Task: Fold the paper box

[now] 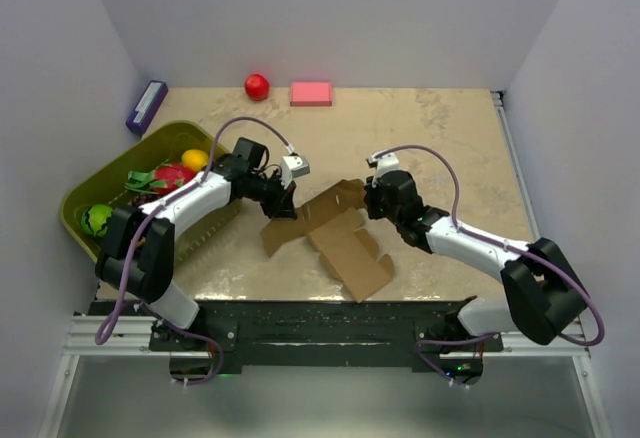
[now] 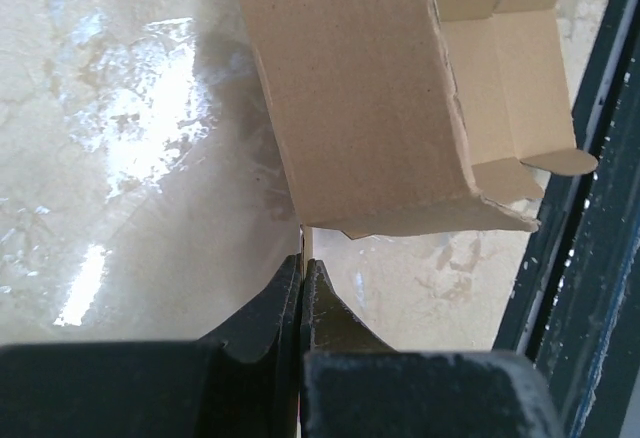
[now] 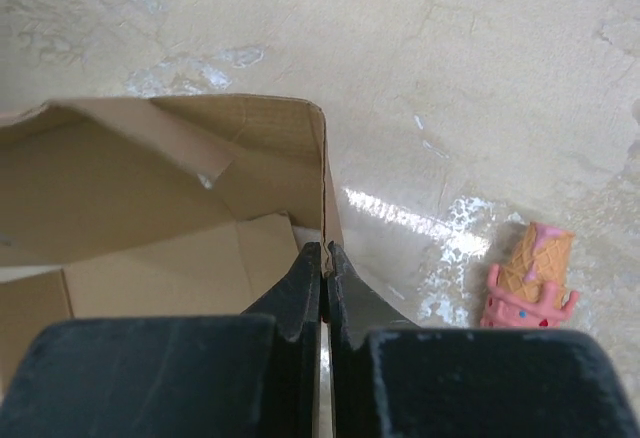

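The paper box (image 1: 335, 233) is a brown cardboard sheet, partly raised, lying mid-table near the front edge. My left gripper (image 1: 285, 203) holds its left end, and my right gripper (image 1: 370, 198) holds its right end. In the left wrist view the jaws (image 2: 303, 263) are shut on a thin cardboard edge below a raised panel of the box (image 2: 360, 98). In the right wrist view the jaws (image 3: 324, 250) pinch the upright corner wall of the box (image 3: 150, 188), with flat flaps lying behind it.
An olive bin (image 1: 165, 133) with toy fruit stands at the left. A purple box (image 1: 146, 106), a red ball (image 1: 257, 86) and a pink block (image 1: 311, 93) lie along the back. A pink ice-cream toy (image 3: 525, 278) lies right of my right gripper. The black front rail (image 2: 590, 218) runs beside the box.
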Motion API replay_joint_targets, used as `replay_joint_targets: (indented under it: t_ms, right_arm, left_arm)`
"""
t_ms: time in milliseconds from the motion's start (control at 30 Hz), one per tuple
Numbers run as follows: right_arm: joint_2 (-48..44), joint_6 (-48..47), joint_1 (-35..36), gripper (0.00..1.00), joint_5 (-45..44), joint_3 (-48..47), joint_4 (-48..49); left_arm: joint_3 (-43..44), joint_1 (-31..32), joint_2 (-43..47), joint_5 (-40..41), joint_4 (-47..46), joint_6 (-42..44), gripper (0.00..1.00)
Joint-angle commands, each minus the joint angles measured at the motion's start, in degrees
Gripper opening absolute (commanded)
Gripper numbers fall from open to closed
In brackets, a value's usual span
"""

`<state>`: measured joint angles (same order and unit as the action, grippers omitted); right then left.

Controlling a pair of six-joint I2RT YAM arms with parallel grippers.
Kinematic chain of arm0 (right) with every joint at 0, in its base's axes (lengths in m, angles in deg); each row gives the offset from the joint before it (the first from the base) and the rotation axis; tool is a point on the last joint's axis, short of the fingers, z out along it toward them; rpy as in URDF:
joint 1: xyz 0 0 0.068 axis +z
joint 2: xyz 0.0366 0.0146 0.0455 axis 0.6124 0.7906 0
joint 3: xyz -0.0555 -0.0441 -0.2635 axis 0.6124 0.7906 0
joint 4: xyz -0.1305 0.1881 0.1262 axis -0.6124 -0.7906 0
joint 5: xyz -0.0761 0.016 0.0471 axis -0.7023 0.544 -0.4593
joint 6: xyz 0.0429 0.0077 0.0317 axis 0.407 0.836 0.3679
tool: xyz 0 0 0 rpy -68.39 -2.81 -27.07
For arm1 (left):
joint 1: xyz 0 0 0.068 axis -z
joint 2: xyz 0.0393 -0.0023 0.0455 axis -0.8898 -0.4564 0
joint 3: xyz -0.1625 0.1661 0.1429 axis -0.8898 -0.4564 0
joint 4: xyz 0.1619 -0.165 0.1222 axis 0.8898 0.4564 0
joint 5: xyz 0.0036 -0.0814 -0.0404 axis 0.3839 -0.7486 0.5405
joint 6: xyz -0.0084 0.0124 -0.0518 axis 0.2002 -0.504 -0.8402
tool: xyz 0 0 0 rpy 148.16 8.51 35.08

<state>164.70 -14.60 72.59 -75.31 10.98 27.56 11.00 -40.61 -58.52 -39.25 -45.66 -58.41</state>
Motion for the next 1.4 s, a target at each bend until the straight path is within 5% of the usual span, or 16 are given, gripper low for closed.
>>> replay_joint_targets:
  t_ms: [0, 433, 1100, 1200, 1367]
  right_arm:
    - [-4.62, 3.32, 3.04, 0.00, -2.26, -0.22, -3.06]
    - [-7.26, 19.49, 12.28, 0.00, -9.38, -1.45, -14.57]
    - [-7.44, 26.52, 17.47, 0.02, -12.36, -1.45, -17.47]
    - [-8.66, 27.84, 17.47, 0.12, -14.47, -1.97, -19.84]
    - [-14.38, 27.24, 17.47, 0.58, -17.73, -3.73, -24.59]
  left_arm:
    - [1.40, 0.00, 1.20, 2.67, -4.23, -2.51, 0.00]
    - [-0.01, 1.67, 1.72, 13.82, -13.91, -13.14, 0.00]
    - [-3.26, 6.24, 2.25, 17.43, -23.58, -23.61, 0.00]
    - [-3.08, 6.76, 2.16, 16.73, -22.18, -20.63, 0.00]
    - [-3.61, 8.87, 2.87, 15.77, -20.07, -10.97, 0.00]
